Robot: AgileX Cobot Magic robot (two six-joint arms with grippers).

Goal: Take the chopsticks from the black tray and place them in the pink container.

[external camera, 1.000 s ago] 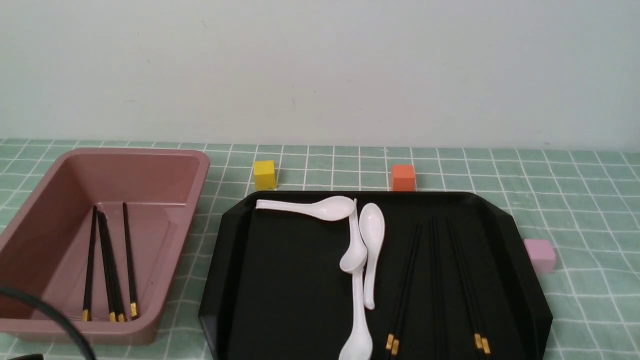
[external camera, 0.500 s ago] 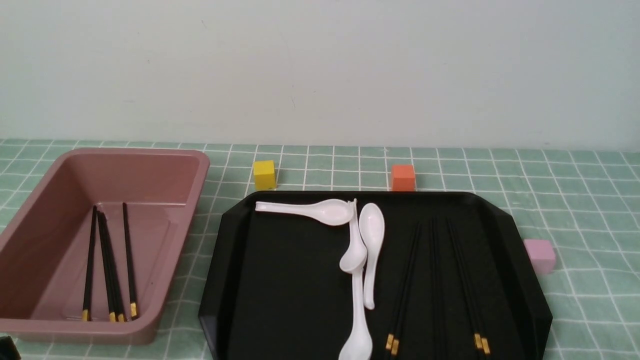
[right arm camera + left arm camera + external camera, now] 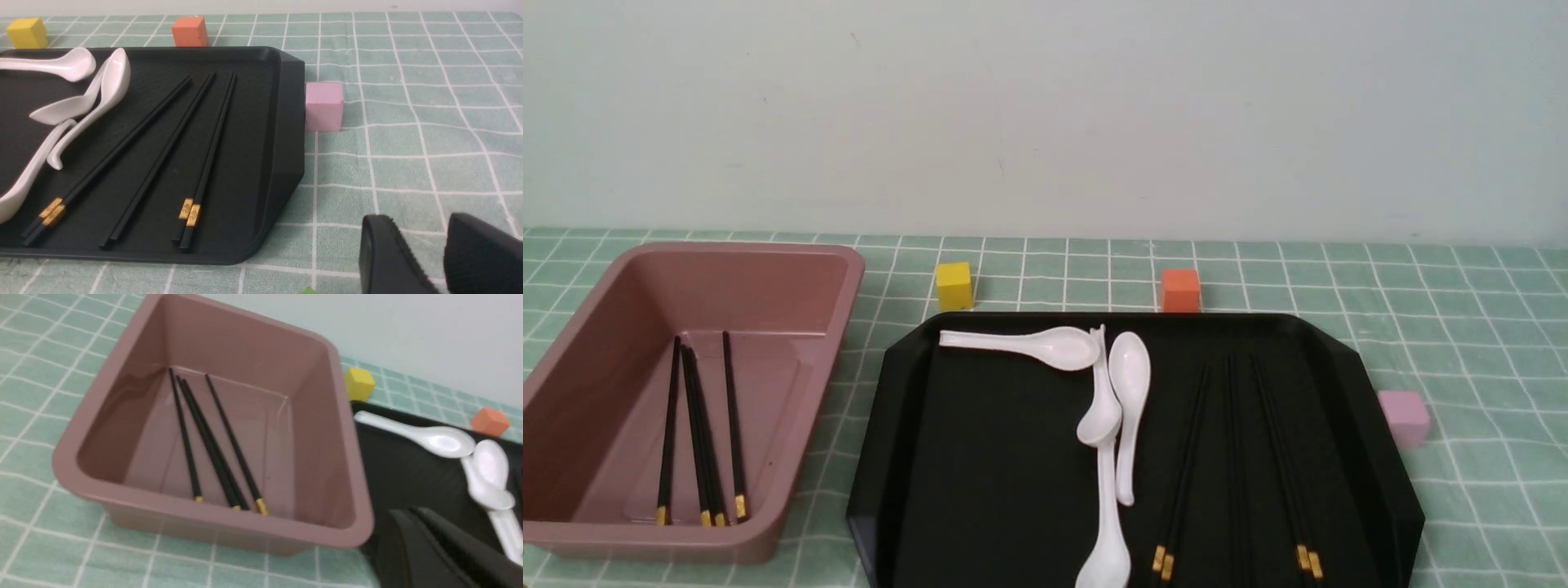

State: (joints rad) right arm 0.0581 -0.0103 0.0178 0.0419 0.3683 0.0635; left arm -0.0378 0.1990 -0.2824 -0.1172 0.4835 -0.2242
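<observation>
Several black chopsticks (image 3: 698, 433) with gold bands lie lengthwise on the floor of the pink container (image 3: 760, 286), which the left wrist view (image 3: 245, 347) also shows. Three more pairs of chopsticks (image 3: 1233, 457) lie on the right half of the black tray (image 3: 980, 457). Neither gripper appears in the front view. My left gripper (image 3: 409, 510) hovers near the container's corner closest to the tray, its fingers pressed together with nothing between them. My right gripper (image 3: 421, 218) is open over the cloth, off the tray's right rim (image 3: 286, 122), near the gold-banded ends of the chopsticks (image 3: 212, 139).
Several white spoons (image 3: 1131, 384) lie tangled in the tray's middle, just left of the chopsticks. A yellow cube (image 3: 954, 285) and an orange cube (image 3: 1181, 290) stand behind the tray. A pale pink cube (image 3: 1403, 417) sits against its right rim. A green checked cloth covers the table.
The dark cable and arm part at the lower left corner of the front view has dropped out of sight. Chopsticks, spoons, tray and container have not moved.
</observation>
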